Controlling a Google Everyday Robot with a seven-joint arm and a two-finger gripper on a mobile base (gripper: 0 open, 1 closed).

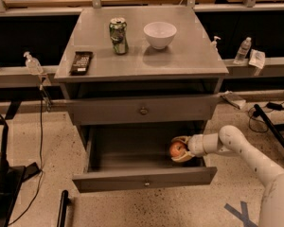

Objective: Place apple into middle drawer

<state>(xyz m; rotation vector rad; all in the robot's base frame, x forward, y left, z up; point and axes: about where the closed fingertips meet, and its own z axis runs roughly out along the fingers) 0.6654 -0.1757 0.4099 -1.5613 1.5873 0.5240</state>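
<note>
The middle drawer stood pulled out, its front edge and small knob nearest. Inside it, at the right end close to the side wall, the claw pinched the apple, one finger above and one below. The white arm reached in over the drawer's right edge. Left of the apple, the grey drawer floor gave wide room. Above, the top drawer was shut. On the worktop, a dark-wrapped bar lay near the left edge. Farther back stood a can and a white bowl, apart.
</note>
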